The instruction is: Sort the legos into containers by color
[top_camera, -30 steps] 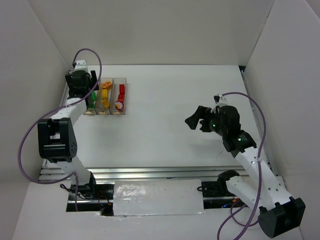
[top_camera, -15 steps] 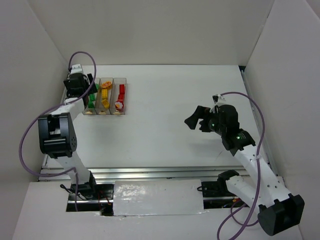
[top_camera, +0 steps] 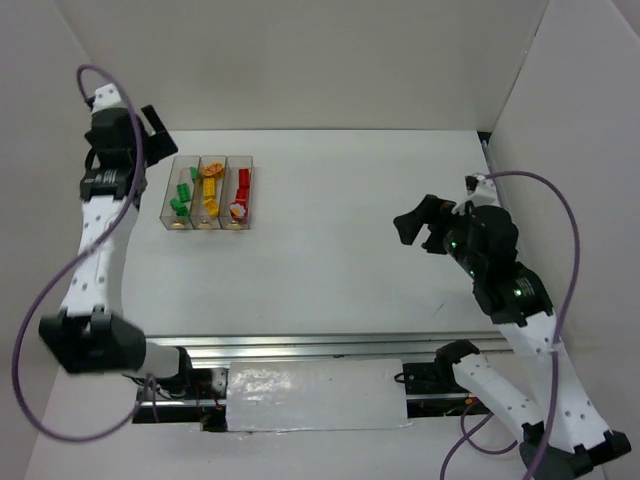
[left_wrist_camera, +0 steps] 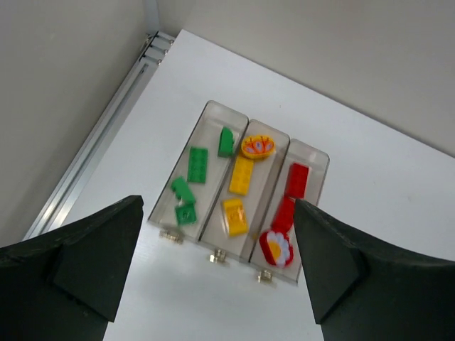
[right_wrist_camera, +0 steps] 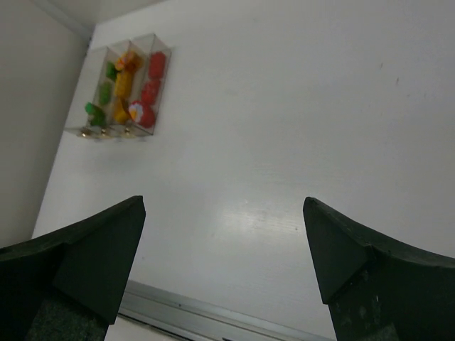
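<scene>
Three joined clear containers (top_camera: 168, 190) stand at the far left of the table. The left one holds green legos (top_camera: 181, 192), the middle one yellow legos (top_camera: 209, 188), the right one red legos (top_camera: 240, 190). The left wrist view shows the containers (left_wrist_camera: 211, 106) from above, with green legos (left_wrist_camera: 197, 165), yellow legos (left_wrist_camera: 242, 175) and red legos (left_wrist_camera: 296, 180), one a red flower piece (left_wrist_camera: 276, 247). My left gripper (top_camera: 140, 122) is open and empty, high above the table's left side. My right gripper (top_camera: 418, 222) is open and empty above the table's right half (right_wrist_camera: 222, 201).
White walls close in the table on the left, back and right. An aluminium rail (top_camera: 300, 345) runs along the near edge, and another rail (left_wrist_camera: 99, 149) along the left edge. The containers also show far off in the right wrist view (right_wrist_camera: 153, 37).
My left gripper has lifted up and back from the green container, which now shows uncovered. My right arm has shifted a little to the right.
</scene>
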Tool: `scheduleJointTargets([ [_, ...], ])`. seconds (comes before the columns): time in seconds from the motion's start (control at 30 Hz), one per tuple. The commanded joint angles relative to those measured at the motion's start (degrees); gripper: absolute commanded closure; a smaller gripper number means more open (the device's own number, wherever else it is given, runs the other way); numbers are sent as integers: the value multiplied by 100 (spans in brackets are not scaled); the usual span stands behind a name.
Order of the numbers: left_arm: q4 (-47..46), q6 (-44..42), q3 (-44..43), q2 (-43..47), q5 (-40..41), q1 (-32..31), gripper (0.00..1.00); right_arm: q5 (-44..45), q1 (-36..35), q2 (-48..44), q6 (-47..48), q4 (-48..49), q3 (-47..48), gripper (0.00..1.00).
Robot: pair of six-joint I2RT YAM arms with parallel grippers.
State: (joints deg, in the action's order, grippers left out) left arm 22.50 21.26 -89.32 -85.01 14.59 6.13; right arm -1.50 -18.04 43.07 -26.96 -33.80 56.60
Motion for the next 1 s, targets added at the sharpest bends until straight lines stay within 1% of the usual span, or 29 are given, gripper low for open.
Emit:
scheduleJointTargets([
  [0.0, 844, 265, 887, 1703, -280, 11, 0, 1081, -278, -614, 42, -864, 763, 0],
  [0.03, 826, 248, 1168, 2073, -333, 11, 0, 1064, -296, -676, 59, -961, 869, 0],
  [0.07, 835, 204, 1693, 2860, -404, -6, 0, 1038, -288, -738, 59, -1205, 992, 0],
  [0.13, 861, 116, 2145, 3620, -422, -15, 1, 1090, -296, -887, 120, -1435, 1361, 0],
  [0.17, 948, 72, 2486, 4285, -422, -24, 0, 1090, -296, -949, 156, -1628, 1476, 0],
  [0.23, 1097, 28, 2708, 4825, -405, -59, 1, 1064, -296, -1168, 366, -1770, 1670, 0],
  [0.27, 1212, 54, 2822, 5245, -456, -77, 0, 1081, -296, -1248, 410, -1944, 1757, 0],
  [0.37, 1852, 107, 2823, 5765, -624, -164, 1, 1125, -305, -1625, 542, -2244, 1846, 0],
  [0.5, 2161, 45, 2788, 6084, -1045, -454, 1, 1090, -296, -1959, 569, -2438, 1829, 0],
  [0.6, 2372, 28, 2718, 6295, -1230, -525, 0, 1108, -296, -2135, 560, -2438, 1750, 0],
  [0.77, 2469, 80, 2832, 6593, -976, -560, 0, 1187, -279, -2259, 534, -2280, 1679, 0],
  [0.97, 2549, 186, 2859, 6691, -493, -569, 0, 1055, -296, -2198, 481, -2175, 1644, 0],
])
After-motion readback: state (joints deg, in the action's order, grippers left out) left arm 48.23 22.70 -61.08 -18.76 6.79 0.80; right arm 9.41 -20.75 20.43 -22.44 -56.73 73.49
